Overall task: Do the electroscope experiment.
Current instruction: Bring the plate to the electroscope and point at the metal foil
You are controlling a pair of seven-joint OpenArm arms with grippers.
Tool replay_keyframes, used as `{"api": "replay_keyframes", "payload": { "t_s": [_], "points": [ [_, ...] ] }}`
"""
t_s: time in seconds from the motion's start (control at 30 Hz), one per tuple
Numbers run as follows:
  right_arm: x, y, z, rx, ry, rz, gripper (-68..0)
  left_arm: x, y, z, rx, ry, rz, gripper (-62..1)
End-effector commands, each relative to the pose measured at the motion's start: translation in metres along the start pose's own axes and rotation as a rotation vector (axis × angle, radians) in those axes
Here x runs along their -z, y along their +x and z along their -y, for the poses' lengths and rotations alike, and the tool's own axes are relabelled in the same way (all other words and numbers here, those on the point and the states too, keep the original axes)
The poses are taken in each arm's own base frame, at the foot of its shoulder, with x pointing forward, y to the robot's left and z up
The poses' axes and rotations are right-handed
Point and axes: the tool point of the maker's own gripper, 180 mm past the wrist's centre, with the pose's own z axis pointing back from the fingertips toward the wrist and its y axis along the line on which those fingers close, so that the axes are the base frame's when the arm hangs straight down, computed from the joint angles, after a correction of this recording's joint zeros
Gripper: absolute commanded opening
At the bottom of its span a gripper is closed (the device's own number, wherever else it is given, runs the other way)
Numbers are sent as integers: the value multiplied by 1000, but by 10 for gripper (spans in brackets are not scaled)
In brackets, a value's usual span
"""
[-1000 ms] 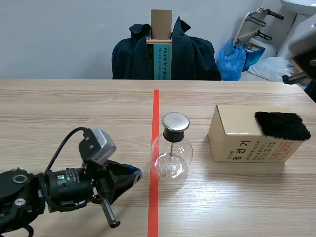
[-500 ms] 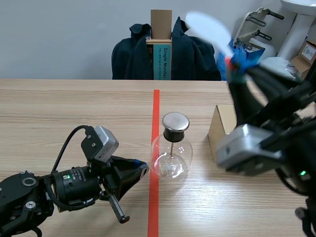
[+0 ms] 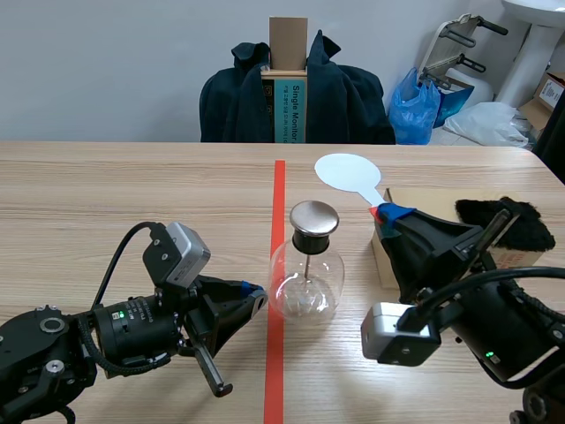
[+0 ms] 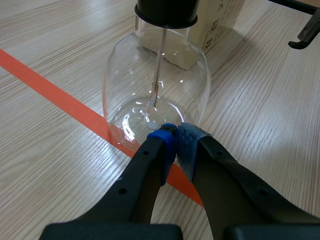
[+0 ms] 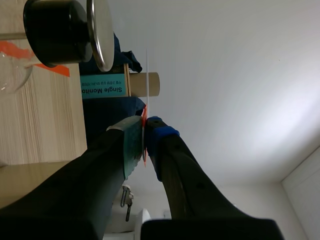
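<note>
On the red tape line (image 3: pixel 279 190): electroscope flask (image 3: pixel 305 287), upright, metal-capped. Left gripper (image 4: pixel 175 136) laid low, jaws closed on nothing, tips just at the flask's base. Right gripper (image 3: pixel 391 215) raised, clamped on white paddle (image 3: pixel 348 171), held near the cap.

The dark words "Single Monito", with the letters after them cut off, are printed sideways on the teal band of the tall brown cardboard box (image 3: pixel 289 106) standing against the dark jacket (image 3: pixel 344 97) behind the wooden table (image 3: pixel 132 194). In the right wrist view the same words are seen upside down. Dark print on the beige cardboard box (image 4: pixel 220 25) on the table cannot be read.
</note>
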Motion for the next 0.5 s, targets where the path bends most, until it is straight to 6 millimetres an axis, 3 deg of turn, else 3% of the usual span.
{"api": "replay_keyframes", "payload": {
  "t_s": [0.0, 0.23, 0.47],
  "points": [
    [4, -11, 14, -43, -34, -18, -667, 3, 16, -2, 1, 6, 54, -588],
    [3, -22, 10, -52, -9, -72, -667, 3, 16, -2, 2, 6, 53, -588],
    [2, -11, 9, -57, -3, -10, -667, 2, 15, -2, 2, 6, 53, -588]
  ]
}}
